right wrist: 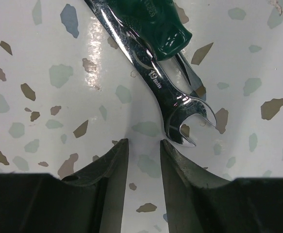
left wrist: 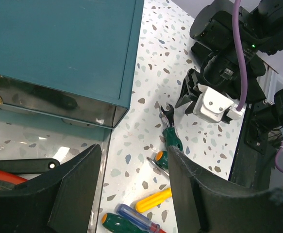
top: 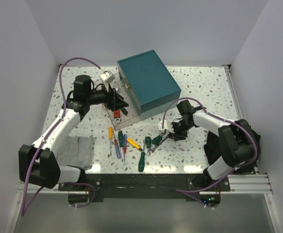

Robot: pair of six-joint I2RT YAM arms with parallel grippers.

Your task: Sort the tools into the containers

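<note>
1. Grey folded cloth [top: 81,150] lies flat on the near-left of the table [top: 204,82], just beside the left arm's lower link.
2. Left gripper [top: 118,103] hangs over the clear drawer [top: 113,119], which sticks out of the teal box [top: 148,80] on its near-left side. The jaws stand wide apart. Nothing is between them, and the left wrist view shows no contact.
3. In that drawer a red-handled tool [left wrist: 0,178] and a black-handled tool [left wrist: 24,166] lie side by side, partly hidden by the gripper's finger [left wrist: 73,194].
4. Loose tools lie on the table in front of the box, between the arms.
   - At the left end is a yellow-handled screwdriver [top: 110,133].
   - Next comes a blue-handled screwdriver [left wrist: 134,215].
   - Then a second yellow-handled screwdriver [top: 133,143].
   - A green-handled screwdriver [top: 141,162] is nearest the arm bases.
5. Silver wrench [right wrist: 156,77] lies flat at the right end of the group. Another green screwdriver handle [right wrist: 163,22] lies over its shank.
6. Right gripper [right wrist: 143,145] sits low over the table, pointed at the wrench's open end.
   - The jaws are a narrow gap apart with only bare speckled tabletop between them, so they grip nothing.
   - The wrench's open end is just beside one fingertip. I cannot tell whether they touch.
</note>
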